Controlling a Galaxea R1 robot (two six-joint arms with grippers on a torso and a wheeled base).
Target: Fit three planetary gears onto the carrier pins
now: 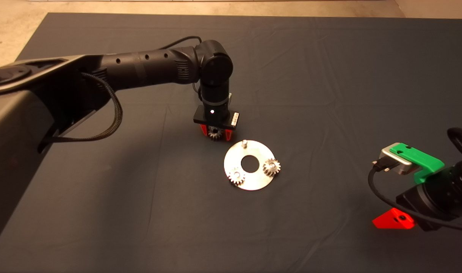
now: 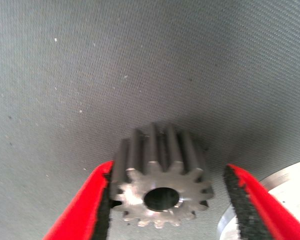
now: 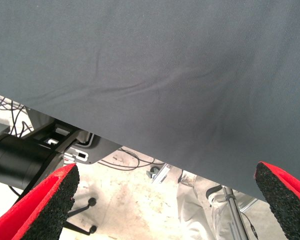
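A big dark mat (image 1: 329, 94) covers the table. It has soft wrinkles in it. Past the far edge of the mat lies a pale floor (image 1: 11, 34). Past another edge of the mat, black cables (image 3: 125, 162) lie on that floor, near a person's leg (image 3: 195, 205).
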